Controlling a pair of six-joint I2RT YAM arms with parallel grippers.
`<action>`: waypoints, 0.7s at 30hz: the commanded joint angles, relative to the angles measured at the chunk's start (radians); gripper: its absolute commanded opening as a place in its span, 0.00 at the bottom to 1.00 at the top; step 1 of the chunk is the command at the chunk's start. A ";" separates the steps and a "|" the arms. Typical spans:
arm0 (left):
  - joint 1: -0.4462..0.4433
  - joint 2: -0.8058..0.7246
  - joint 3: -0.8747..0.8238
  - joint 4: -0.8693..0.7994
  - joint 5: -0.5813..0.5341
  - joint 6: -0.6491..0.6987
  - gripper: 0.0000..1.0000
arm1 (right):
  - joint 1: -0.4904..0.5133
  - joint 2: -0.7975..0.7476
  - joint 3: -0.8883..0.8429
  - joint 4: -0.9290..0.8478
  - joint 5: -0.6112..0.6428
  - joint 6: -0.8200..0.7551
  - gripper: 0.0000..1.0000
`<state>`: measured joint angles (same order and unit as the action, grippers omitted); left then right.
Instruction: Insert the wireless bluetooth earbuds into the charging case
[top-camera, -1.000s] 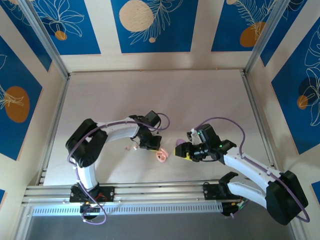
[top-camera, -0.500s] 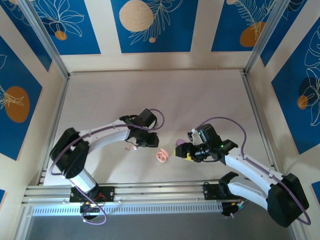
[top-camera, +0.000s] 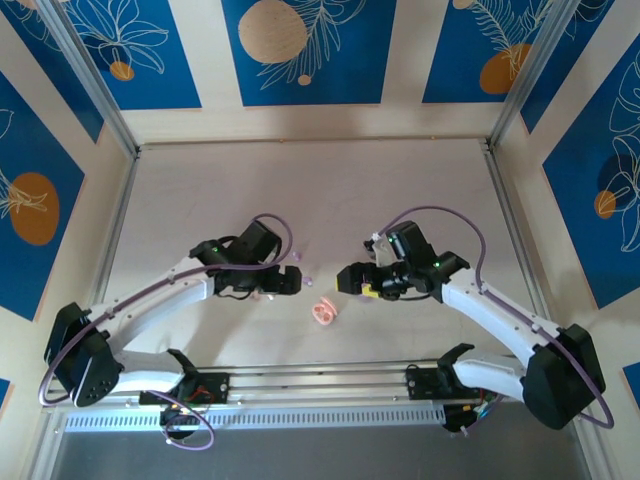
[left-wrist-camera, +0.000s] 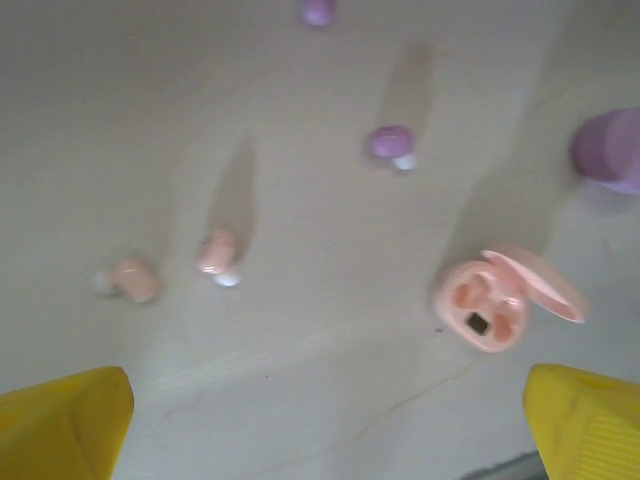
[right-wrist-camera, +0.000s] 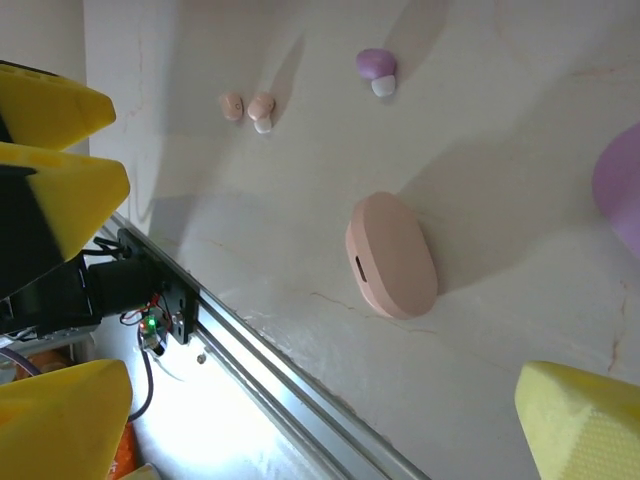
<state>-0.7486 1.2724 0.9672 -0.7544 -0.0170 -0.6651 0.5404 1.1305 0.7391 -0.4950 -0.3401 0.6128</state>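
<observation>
Empty, wide-open left gripper (left-wrist-camera: 320, 430) and right gripper (right-wrist-camera: 320, 420); tiny pink earbuds (left-wrist-camera: 215, 250) loose mid-left; careless pinch may flick one away.

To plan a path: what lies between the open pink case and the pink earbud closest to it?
Nothing; the left wrist view shows bare table between that pink earbud and the open pink case.

No lettering, label, brand mark or number is legible on any surface or object here.
</observation>
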 joint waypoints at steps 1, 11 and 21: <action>0.034 -0.008 -0.023 -0.062 -0.070 0.012 1.00 | -0.007 0.038 0.066 -0.053 -0.020 -0.056 0.99; 0.164 0.130 0.001 0.023 0.146 0.246 0.90 | -0.005 0.101 0.128 -0.088 0.035 -0.039 0.99; 0.220 0.269 0.040 0.072 0.246 0.300 0.58 | -0.022 0.069 0.109 -0.114 0.100 -0.027 0.99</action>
<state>-0.5449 1.5108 0.9627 -0.6952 0.1699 -0.4026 0.5282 1.2198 0.8536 -0.5793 -0.2497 0.5816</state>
